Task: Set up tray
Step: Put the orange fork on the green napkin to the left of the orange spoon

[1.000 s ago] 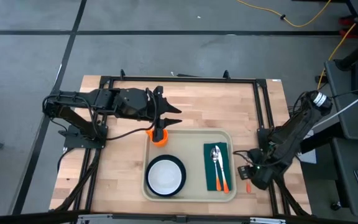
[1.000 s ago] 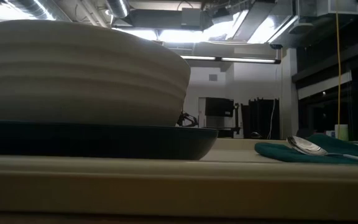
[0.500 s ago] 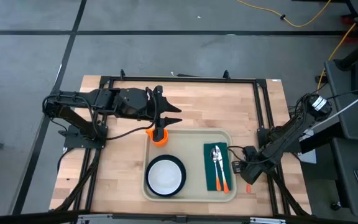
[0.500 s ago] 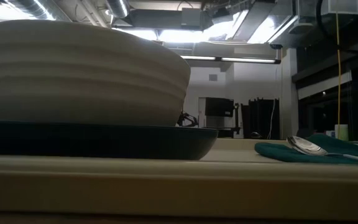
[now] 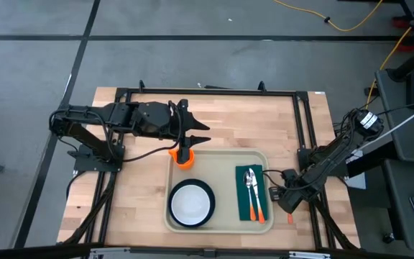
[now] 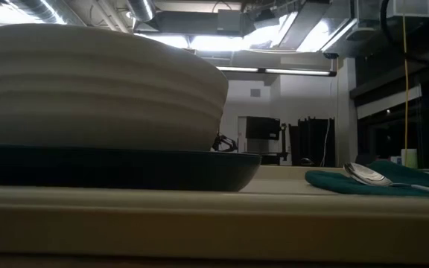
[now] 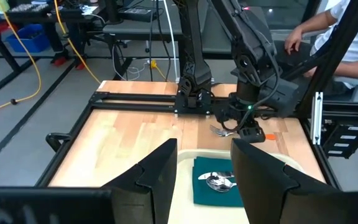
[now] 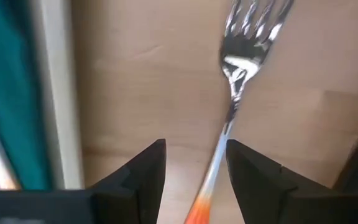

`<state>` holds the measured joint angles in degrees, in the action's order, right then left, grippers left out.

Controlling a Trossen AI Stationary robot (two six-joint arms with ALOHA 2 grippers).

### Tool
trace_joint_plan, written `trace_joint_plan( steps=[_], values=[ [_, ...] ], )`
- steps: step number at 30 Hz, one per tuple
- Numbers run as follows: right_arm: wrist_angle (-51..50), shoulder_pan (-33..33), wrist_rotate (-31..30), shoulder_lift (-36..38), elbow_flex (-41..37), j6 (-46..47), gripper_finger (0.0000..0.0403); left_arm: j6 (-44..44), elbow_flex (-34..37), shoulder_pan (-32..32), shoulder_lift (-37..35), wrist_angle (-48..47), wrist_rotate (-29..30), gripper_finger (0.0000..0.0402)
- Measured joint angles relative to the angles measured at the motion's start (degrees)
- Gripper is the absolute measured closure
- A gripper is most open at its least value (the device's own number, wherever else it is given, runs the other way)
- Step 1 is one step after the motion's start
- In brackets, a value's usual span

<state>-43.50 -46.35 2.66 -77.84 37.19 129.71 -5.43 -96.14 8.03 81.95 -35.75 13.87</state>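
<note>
The beige tray lies on the wooden table. On it are a white bowl on a dark teal plate, an orange cup at its far left corner, and a teal napkin bearing a spoon. A fork with an orange handle lies on the table just right of the tray. My right gripper points down over it, open, one finger on each side of the handle without touching. My left gripper hovers open, high above the cup, with nothing between its fingers.
A black metal frame runs along the table's far and right edges. Bare wood lies left of the tray and beyond it. A seated person shows past the table's right side in the left wrist view.
My right gripper has sunk toward the table and shifted a little toward the tray, coming down over the fork, and is still moving. Its fingers keep the same gap. The fork and the things on the tray lie as before.
</note>
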Motion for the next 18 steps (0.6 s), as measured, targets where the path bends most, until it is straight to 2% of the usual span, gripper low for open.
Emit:
trace_joint_plan(
  steps=[5, 13, 18],
  values=[
    [-3.6, 0.0, 0.0, 0.0, 2.9, -0.7, 0.0231, 0.0, 0.0, 0.0, 0.0, 0.0, 0.1, 0.0256],
    [-5.9, 0.0, 0.5, 0.0, 2.6, -0.4, 0.0231, 0.0, 0.0, 0.0, 0.0, 0.0, 0.2, 0.0256],
    [-7.6, 0.0, 3.0, 0.0, 2.6, -0.3, 0.0231, -0.8, 0.0, 0.0, 0.0, 0.0, 0.1, 0.0256]
  ],
)
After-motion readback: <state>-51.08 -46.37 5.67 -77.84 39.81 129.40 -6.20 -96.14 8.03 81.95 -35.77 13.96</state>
